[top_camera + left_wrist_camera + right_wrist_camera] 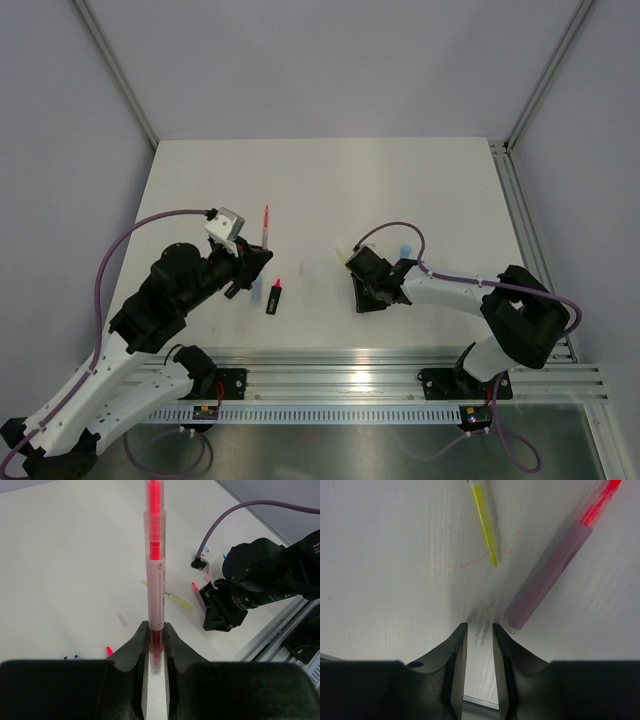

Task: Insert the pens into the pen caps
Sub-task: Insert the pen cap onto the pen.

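Note:
My left gripper [254,260] [156,626] is shut on the lower end of a red-pink pen [155,555] [265,222], which juts out past the fingertips. My right gripper [356,268] [480,626] is down at the table, jaws a narrow gap apart. A thin clear blurred piece [480,634] lies between them, touching neither finger. A yellow pen [485,522] [174,600] lies just ahead. A purplish pen [554,575] with a red end lies beside the right fingertip. A light-blue pen cap [405,250] sits behind the right wrist.
A black marker with a pink tip [273,297] and a pale-blue one [256,290] lie between the arms, near the left gripper. A small clear cap [123,620] lies on the white table [330,180]. The aluminium rail [400,365] runs along the near edge.

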